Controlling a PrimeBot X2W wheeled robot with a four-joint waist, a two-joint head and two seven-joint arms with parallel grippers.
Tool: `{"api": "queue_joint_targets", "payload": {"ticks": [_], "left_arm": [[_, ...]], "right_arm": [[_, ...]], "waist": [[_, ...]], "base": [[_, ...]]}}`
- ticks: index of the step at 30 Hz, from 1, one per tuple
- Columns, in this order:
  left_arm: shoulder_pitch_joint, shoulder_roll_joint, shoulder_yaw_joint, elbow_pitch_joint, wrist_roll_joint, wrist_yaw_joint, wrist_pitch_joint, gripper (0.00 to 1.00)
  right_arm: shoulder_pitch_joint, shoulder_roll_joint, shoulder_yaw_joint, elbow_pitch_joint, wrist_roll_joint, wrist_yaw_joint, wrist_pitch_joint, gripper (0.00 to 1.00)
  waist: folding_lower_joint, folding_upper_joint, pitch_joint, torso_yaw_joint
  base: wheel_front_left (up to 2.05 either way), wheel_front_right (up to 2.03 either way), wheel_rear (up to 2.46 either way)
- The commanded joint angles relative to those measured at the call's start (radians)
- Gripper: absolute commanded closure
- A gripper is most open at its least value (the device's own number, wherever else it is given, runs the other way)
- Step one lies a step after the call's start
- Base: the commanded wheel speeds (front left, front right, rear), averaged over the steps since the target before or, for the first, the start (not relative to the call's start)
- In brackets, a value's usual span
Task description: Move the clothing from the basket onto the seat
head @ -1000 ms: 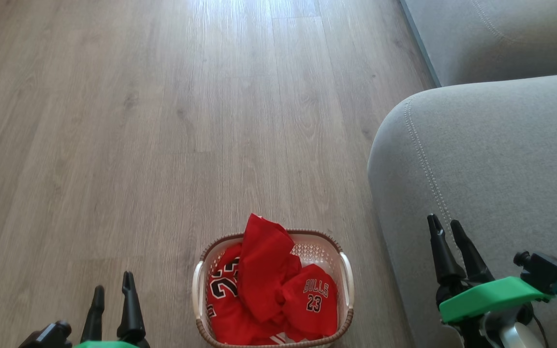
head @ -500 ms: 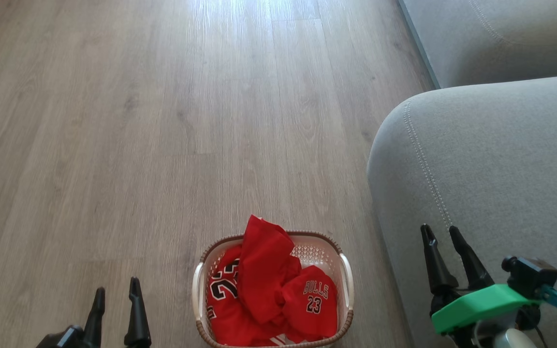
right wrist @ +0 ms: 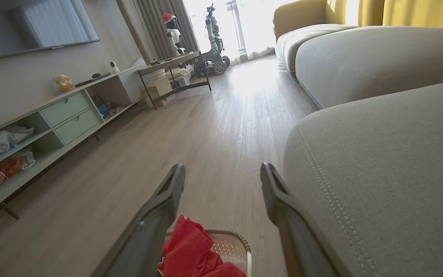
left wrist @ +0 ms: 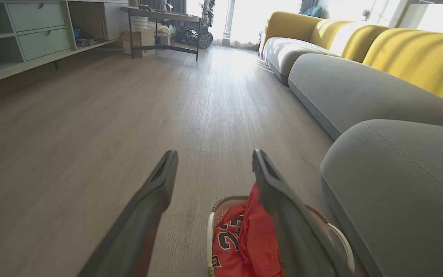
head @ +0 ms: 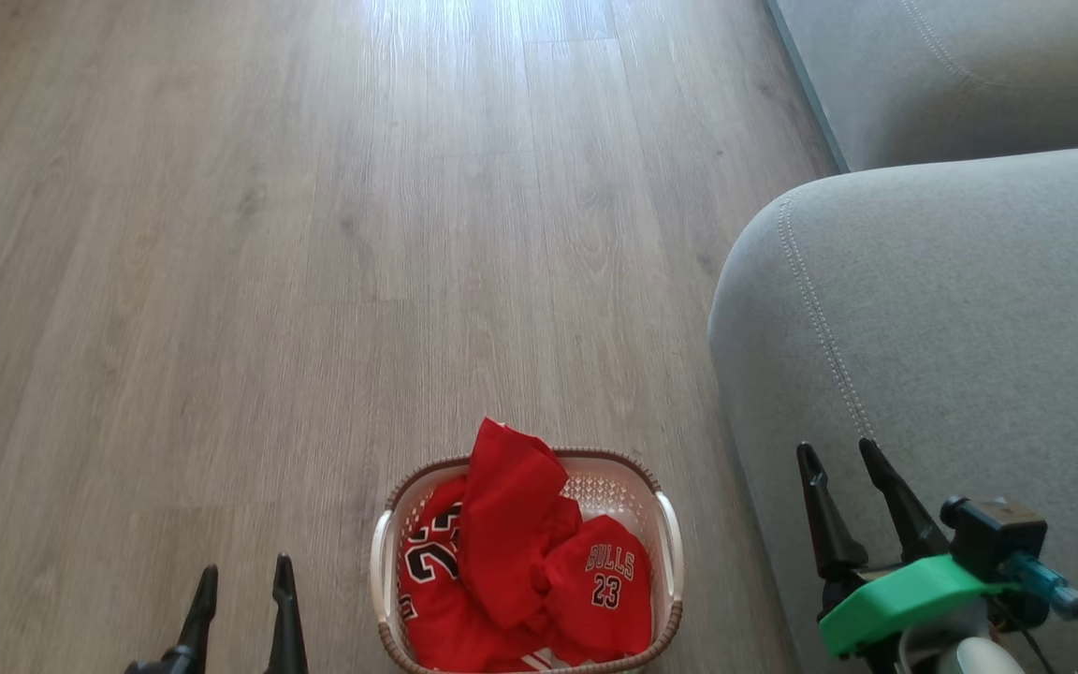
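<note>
Crumpled clothing (head: 520, 562) fills the perforated basket (head: 671, 548) by the stitched seat (head: 951, 309); left gripper (head: 247, 565) and right gripper (head: 835, 446) gape empty, seemingly lower than before.

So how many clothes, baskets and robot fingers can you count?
Clothes: 2
Basket: 1
Fingers: 4
Total: 7
</note>
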Motion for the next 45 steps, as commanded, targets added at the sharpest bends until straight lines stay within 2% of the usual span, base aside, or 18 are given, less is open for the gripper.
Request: {"api": "queue_joint_targets", "payload": {"ticks": [1,15,45], "left_arm": [[-0.012,0.013,0.022,-0.035,0.039,0.008,-0.019,0.00],[0.010,0.012,0.019,-0.027,0.167,0.020,-0.056,0.00],[0.019,0.009,0.025,-0.011,0.156,0.015,-0.056,0.00]], "right_arm": [[-0.017,0.010,0.011,-0.028,-0.047,0.000,-0.011,0.00],[-0.005,0.039,-0.011,-0.022,-0.236,0.000,-0.014,0.00],[0.003,0.039,-0.004,-0.026,-0.237,0.000,-0.014,0.00]], "waist": [[0.0000,0.0000,-0.001,-0.002],[0.0000,0.0000,-0.016,0.000],[0.0000,0.0000,-0.005,0.001]], "base": [[0.00,0.00,0.00],[0.00,0.00,0.00],[0.00,0.00,0.00]]}}
